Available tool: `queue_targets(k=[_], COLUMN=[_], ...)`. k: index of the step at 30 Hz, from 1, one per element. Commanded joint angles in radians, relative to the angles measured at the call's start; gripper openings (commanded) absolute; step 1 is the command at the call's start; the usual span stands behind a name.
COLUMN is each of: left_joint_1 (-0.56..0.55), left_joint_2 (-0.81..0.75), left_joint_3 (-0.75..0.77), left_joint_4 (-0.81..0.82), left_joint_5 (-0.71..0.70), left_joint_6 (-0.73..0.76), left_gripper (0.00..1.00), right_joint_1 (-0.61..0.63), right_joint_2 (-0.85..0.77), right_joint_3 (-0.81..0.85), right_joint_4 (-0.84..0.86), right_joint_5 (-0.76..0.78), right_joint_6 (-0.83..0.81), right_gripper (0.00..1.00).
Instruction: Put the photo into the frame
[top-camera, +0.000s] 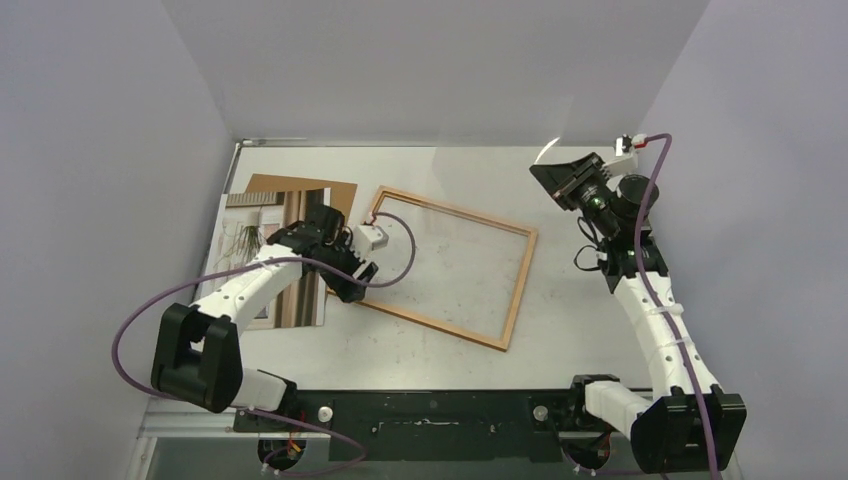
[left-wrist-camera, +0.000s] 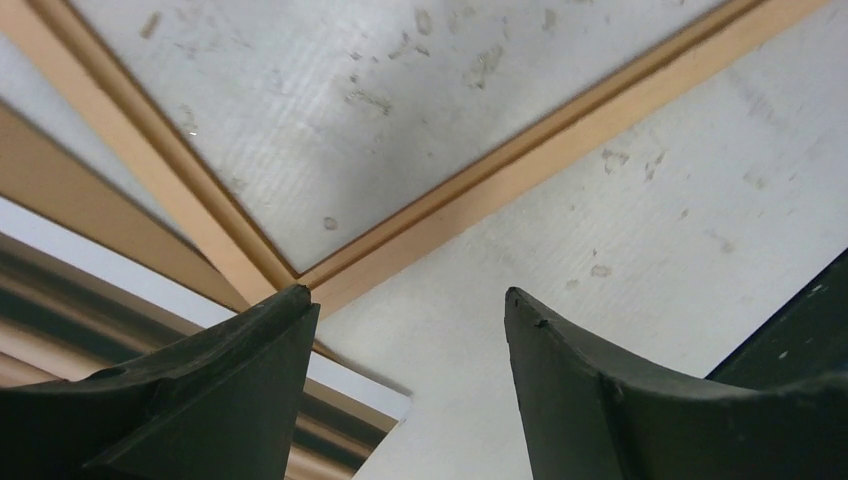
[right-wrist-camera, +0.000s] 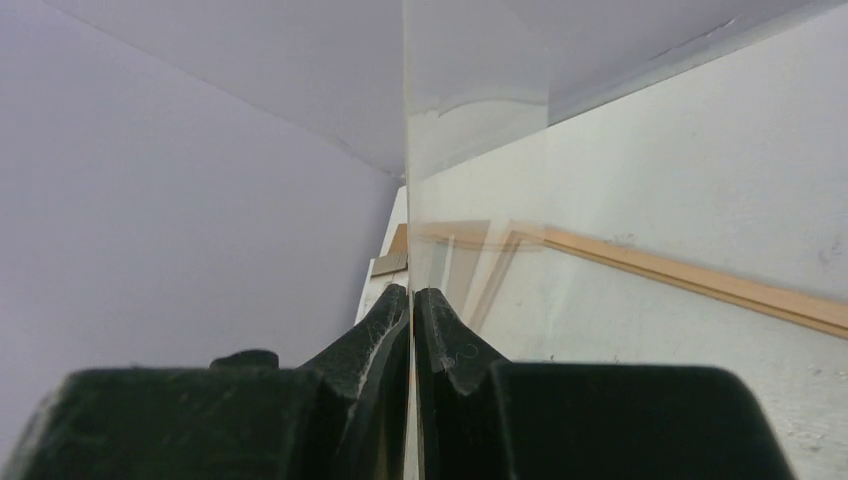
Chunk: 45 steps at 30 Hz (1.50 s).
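The frame (top-camera: 520, 290), a narrow light-wood border, lies flat on the table's middle, and one rail of the frame (right-wrist-camera: 700, 280) shows in the right wrist view. The photo (top-camera: 245, 240) lies face up at the left, partly under my left arm. My left gripper (top-camera: 345, 270) hovers open over the near-left corner of the frame (left-wrist-camera: 520, 165), nothing between its fingers. In the left wrist view, left gripper (left-wrist-camera: 410, 300), the photo's white edge (left-wrist-camera: 345, 378) lies beside that corner. My right gripper (top-camera: 552, 170), raised at the back right, is shut on a clear sheet (right-wrist-camera: 470, 180) standing upright from the right gripper (right-wrist-camera: 411, 292).
A plain brown backing board (top-camera: 290, 183) lies under the photo's far edge at the back left. Purple-grey walls close in the table on the left, back and right. A black mounting rail (top-camera: 430, 415) runs along the near edge.
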<state>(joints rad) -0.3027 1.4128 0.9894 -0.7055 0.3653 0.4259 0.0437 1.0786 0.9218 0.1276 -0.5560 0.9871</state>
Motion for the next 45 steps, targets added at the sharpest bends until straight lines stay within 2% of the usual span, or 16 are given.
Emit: queue_targets(k=[1, 8, 14, 20, 21, 26, 28, 30, 33, 38, 45], left_joint_1=[-0.077, -0.234, -0.341, -0.386, -0.393, -0.432, -0.445, -0.449, -0.449, -0.410, -0.294], left_joint_2=[-0.030, 0.001, 0.108, 0.198, 0.208, 0.210, 0.216, 0.235, 0.266, 0.292, 0.342], left_joint_3=[-0.092, -0.162, -0.080, -0.041, -0.043, -0.121, -0.136, -0.125, -0.123, -0.150, -0.123], left_joint_4=[0.061, 0.235, 0.173, 0.115, 0.118, 0.248, 0.292, 0.317, 0.365, 0.491, 0.704], left_joint_5=[-0.209, -0.421, -0.408, -0.391, -0.395, -0.451, -0.477, -0.497, -0.538, -0.566, -0.472], left_joint_6=[0.171, 0.334, 0.494, 0.637, 0.656, 0.796, 0.857, 0.894, 1.003, 1.277, 1.620], left_gripper=[0.67, 0.70, 0.71, 0.65, 0.62, 0.33, 0.25, 0.19, 0.15, 0.13, 0.14], right_joint_1=[-0.041, -0.128, -0.207, -0.225, -0.228, -0.242, -0.248, -0.251, -0.254, -0.254, -0.253], right_joint_2=[-0.021, 0.017, -0.003, -0.017, -0.017, -0.025, -0.028, -0.032, -0.044, -0.069, -0.105], right_joint_3=[0.083, 0.114, 0.122, 0.106, 0.105, 0.103, 0.101, 0.098, 0.089, 0.069, 0.045], right_joint_4=[-0.006, 0.017, 0.009, 0.032, 0.037, 0.050, 0.047, 0.046, 0.042, 0.030, 0.019], right_joint_5=[0.086, 0.068, 0.028, 0.011, 0.009, 0.002, 0.002, 0.000, -0.003, -0.008, -0.012], right_joint_6=[-0.094, -0.080, -0.052, -0.023, -0.017, -0.007, -0.008, -0.008, -0.005, 0.003, 0.024], right_gripper=[0.05, 0.05, 0.05, 0.05, 0.05, 0.05, 0.05, 0.05, 0.05, 0.05, 0.05])
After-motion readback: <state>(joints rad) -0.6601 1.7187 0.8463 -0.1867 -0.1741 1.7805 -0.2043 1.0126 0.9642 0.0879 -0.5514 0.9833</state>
